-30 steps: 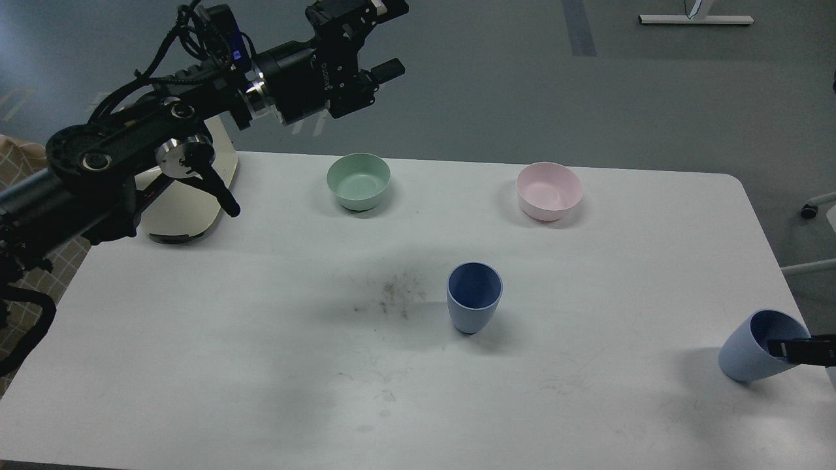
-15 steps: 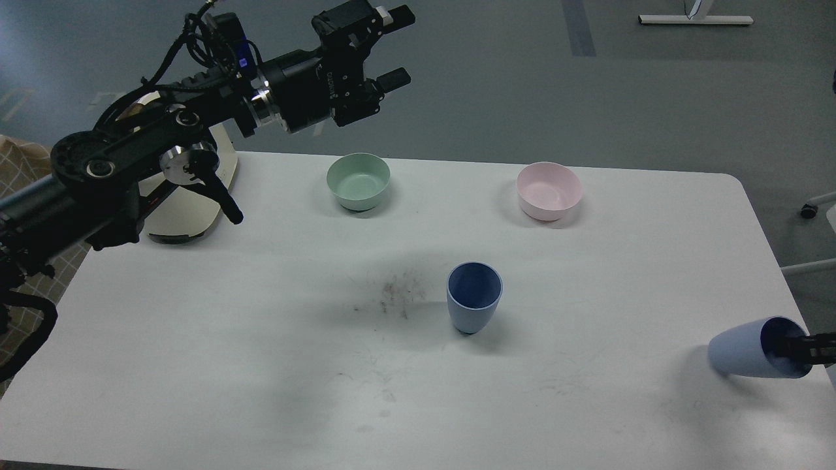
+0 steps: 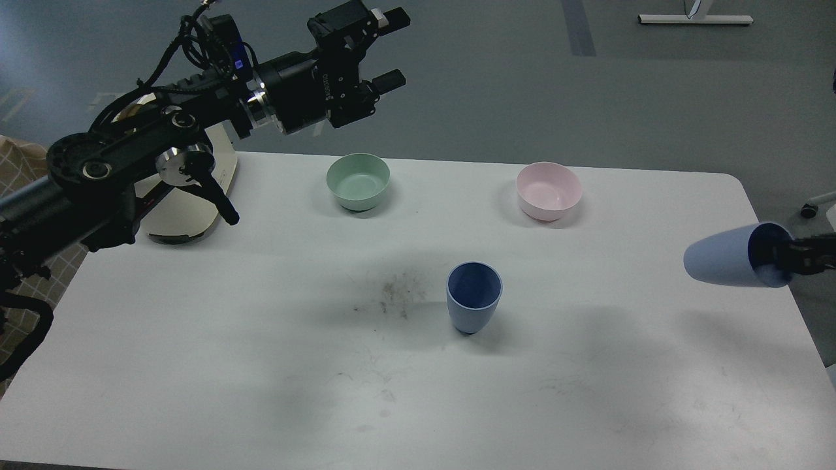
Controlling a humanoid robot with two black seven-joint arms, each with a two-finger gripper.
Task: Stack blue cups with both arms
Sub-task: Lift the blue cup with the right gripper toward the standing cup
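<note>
One blue cup (image 3: 474,297) stands upright near the middle of the white table (image 3: 261,365). The second blue cup (image 3: 735,257) hangs on its side in the air over the table's right edge, its base pointing left. My right gripper (image 3: 777,256) comes in from the right edge and is shut on that cup's rim, one finger inside the mouth. My left gripper (image 3: 390,49) is open and empty, high above the table's far left part, beyond the green bowl.
A mint-green bowl (image 3: 358,181) and a pink bowl (image 3: 548,190) stand at the back of the table. A cream-coloured stand base (image 3: 186,205) sits at the back left, under my left arm. Dark smudges (image 3: 392,295) mark the table left of the upright cup.
My right gripper has tipped the second cup further onto its side and raised it. My left gripper has shifted only slightly.
</note>
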